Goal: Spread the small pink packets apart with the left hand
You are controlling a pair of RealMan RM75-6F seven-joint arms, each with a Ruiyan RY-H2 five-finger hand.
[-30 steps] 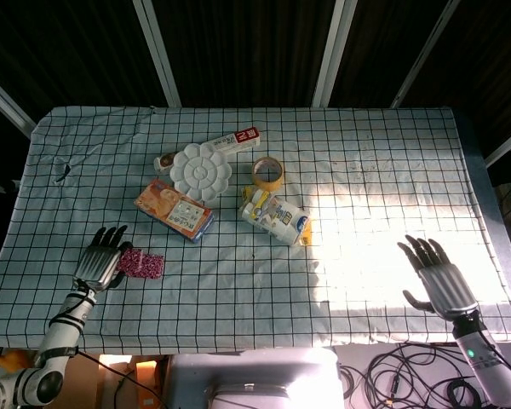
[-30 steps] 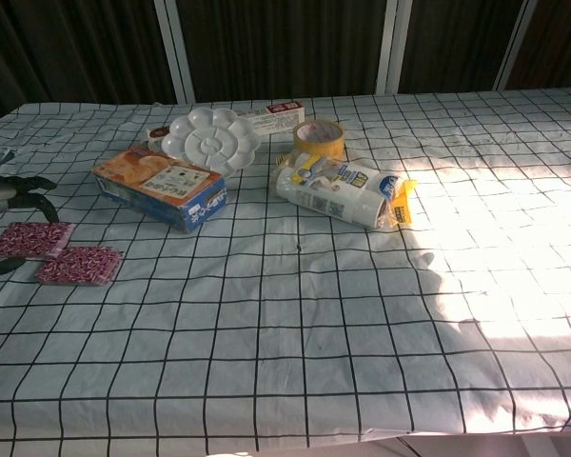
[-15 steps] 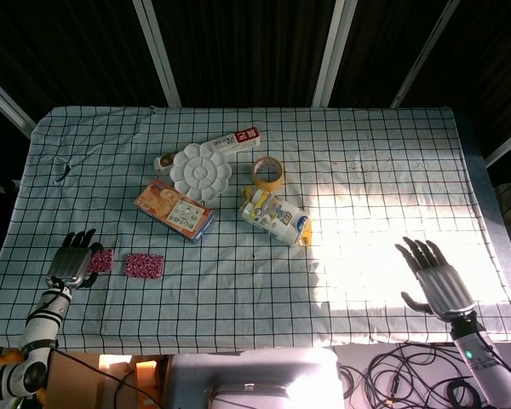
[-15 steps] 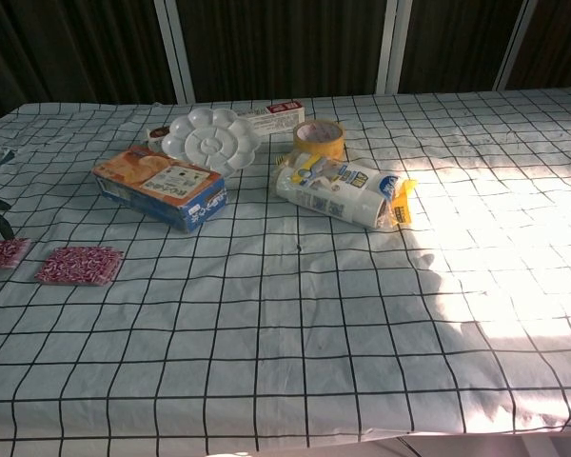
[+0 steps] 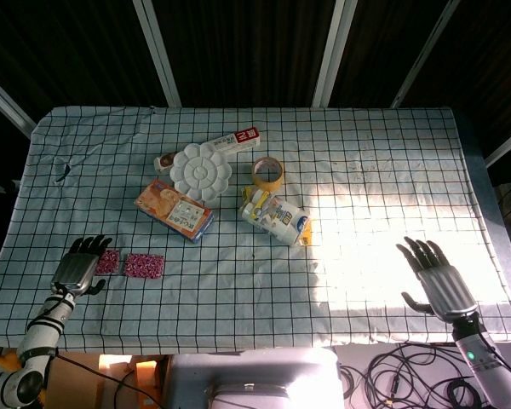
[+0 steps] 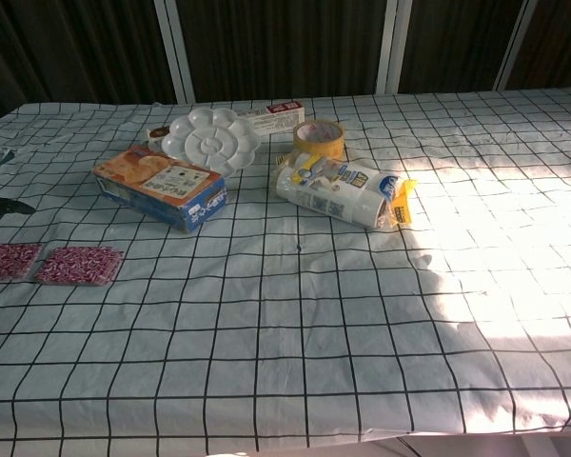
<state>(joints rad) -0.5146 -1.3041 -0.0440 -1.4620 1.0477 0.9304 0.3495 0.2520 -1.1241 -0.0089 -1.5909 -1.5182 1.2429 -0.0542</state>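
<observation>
I see the orange box [image 5: 175, 210] and the paint palette [image 5: 201, 169] mid-surface. The two pink packets [image 5: 133, 264] lie side by side near the surface's front-left corner, the left robot hand [image 5: 78, 267] moving, spread, at the outer one. My right robot hand [image 5: 436, 279] hovers spread.

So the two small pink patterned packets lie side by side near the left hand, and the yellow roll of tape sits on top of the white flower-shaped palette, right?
Not quite. The yellow roll of tape sits on the checked tablecloth beside the white flower-shaped palette, not on it; the head view shows this. The two small pink patterned packets do lie side by side near the left hand.
</observation>
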